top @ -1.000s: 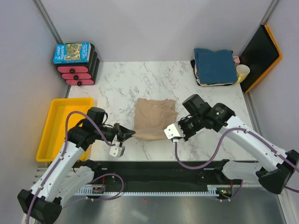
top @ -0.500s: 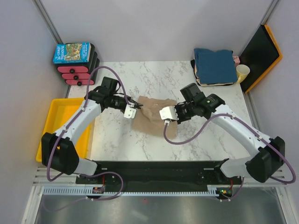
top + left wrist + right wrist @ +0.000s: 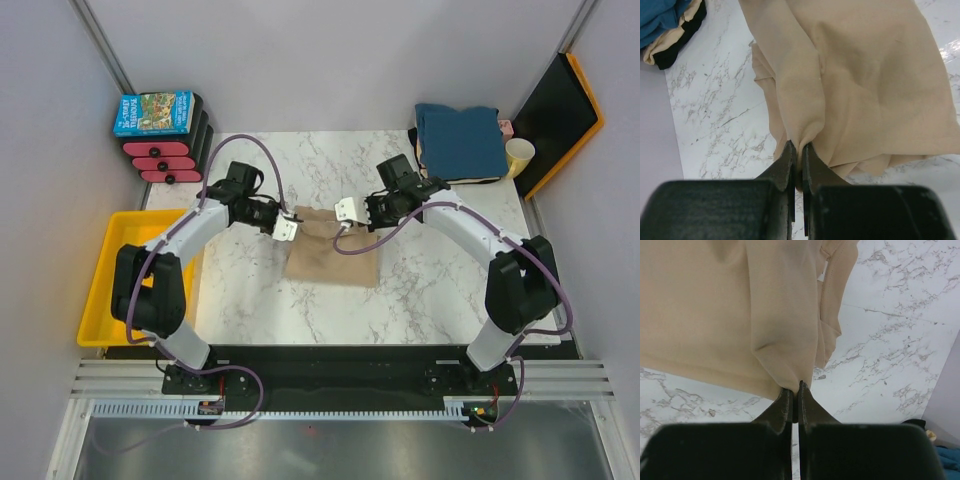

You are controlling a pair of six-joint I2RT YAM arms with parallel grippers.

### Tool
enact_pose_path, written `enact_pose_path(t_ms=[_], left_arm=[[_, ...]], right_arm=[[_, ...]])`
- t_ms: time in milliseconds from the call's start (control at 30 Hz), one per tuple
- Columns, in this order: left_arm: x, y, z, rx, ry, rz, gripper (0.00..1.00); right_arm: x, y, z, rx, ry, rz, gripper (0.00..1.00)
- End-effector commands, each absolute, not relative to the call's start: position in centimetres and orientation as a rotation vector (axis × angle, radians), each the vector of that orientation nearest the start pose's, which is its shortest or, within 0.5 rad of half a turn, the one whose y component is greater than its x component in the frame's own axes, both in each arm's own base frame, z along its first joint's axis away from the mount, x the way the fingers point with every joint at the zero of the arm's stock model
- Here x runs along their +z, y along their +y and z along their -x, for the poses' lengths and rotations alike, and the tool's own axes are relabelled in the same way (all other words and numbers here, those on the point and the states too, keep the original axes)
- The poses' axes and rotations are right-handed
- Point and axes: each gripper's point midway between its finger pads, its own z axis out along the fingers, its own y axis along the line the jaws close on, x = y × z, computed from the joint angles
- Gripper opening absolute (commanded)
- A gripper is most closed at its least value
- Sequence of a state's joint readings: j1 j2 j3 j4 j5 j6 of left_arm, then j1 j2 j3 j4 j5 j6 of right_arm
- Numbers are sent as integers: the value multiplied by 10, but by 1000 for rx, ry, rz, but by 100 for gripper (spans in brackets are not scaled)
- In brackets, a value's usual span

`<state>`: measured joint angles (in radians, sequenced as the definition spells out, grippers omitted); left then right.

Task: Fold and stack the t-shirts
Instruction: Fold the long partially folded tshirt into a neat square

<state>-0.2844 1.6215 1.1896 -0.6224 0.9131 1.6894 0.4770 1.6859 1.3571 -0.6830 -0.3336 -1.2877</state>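
Well, the tan shirt [image 3: 335,258] lies well left of the stack [image 3: 460,142] and nearer the arms than it. The left gripper [image 3: 796,152] has its fingers pinched tight on one bunched far corner, and the right gripper [image 3: 793,392] grips the other corner the same way. It looks light, limp and drapey. I'd judge corners and hems the places to hold, since anything between grips will sag and crease.
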Motion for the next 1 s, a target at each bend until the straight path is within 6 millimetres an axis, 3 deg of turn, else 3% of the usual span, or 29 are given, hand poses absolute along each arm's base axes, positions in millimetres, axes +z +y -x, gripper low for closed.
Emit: enact_pose_path(t_ms=[0,167,300,400,433,467,533,567,600,633,667,700,833,967], left_arm=[[149,-225,-374,-380,896,-1943,2],[145,-229,-403,-360,930,-1931,7],[143,-230,-420,-354,954,-1915,2],[138,-228,-423,-363,975,-1911,2],[136,-227,-424,-360,987,-1910,2],[135,-226,-424,-360,994,-1909,4],[130,-222,-423,-360,1010,-1914,8],[129,-221,-422,-361,1013,-1915,24],[128,-220,-422,-365,1019,-1913,35],[128,-220,-422,-364,1025,-1911,74],[127,-218,-422,-366,1037,-1908,92],[127,-218,-424,-362,1043,-1904,99],[126,-211,-433,-325,1090,-1880,100],[136,-207,-441,-275,1111,-1815,100]], right_arm=[[153,218,-391,43,1415,1982,0],[143,217,-392,64,1422,1997,0],[129,217,-395,75,1433,2016,2],[122,220,-411,37,1453,1969,13],[120,219,-417,17,1482,1936,26],[126,223,-434,-46,1457,1877,30],[117,214,-451,-150,1505,1823,41],[124,216,-468,-208,1493,1739,45],[118,209,-475,-262,1528,1712,48],[119,208,-479,-281,1536,1695,55],[124,208,-486,-306,1536,1648,57],[123,206,-488,-319,1548,1629,59],[131,205,-489,-323,1557,1586,66],[138,197,-488,-355,1576,1545,67]])
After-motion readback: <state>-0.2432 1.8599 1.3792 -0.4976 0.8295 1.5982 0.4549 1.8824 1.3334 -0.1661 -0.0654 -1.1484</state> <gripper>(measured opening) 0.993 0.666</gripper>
